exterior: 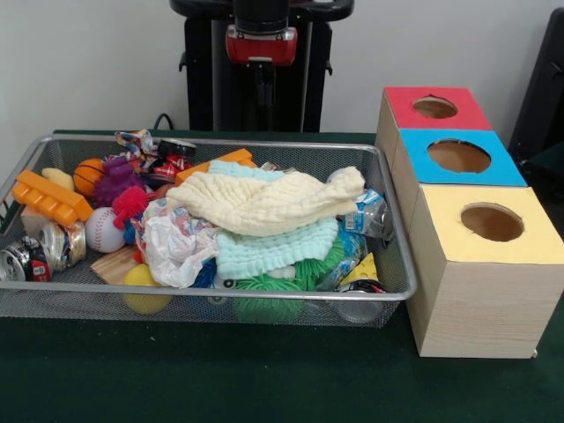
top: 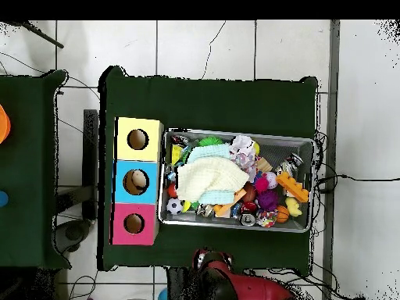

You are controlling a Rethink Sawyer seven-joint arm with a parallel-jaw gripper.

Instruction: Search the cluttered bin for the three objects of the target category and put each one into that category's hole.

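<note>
Evidently the search has not yet begun: the arm (exterior: 261,40) is drawn back behind the cluttered bin (exterior: 398,264), high over the bench (top: 219,101), and only its red-and-black end shows. I cannot tell whether the fingers are released or clenched; nothing hangs from them.

None of the plush animals can be picked out for certain in either view. A cream cloth (exterior: 264,201) and a mint cloth (exterior: 273,248) beneath it cover the bin's middle, so the toys may well lie under them. Toward the bin's end away from the boxes sit an orange toy block (exterior: 48,197), a baseball (exterior: 104,230), a small basketball (exterior: 87,175), a purple spiky ball (exterior: 115,181) and crushed cans (exterior: 40,253). Green spiky balls (exterior: 269,304) press against the bin's near wall.

The hole (exterior: 434,107) lies in the red-topped box, farthest from the camera in the row just beside the bin, past the blue-topped box (exterior: 458,157) and yellow-topped box (exterior: 491,222).

My judgement is that the next move calls for reaching down and shifting the cloths aside to expose what they hide.

No brand or lettering on the cans or wrappers can be read.
</note>
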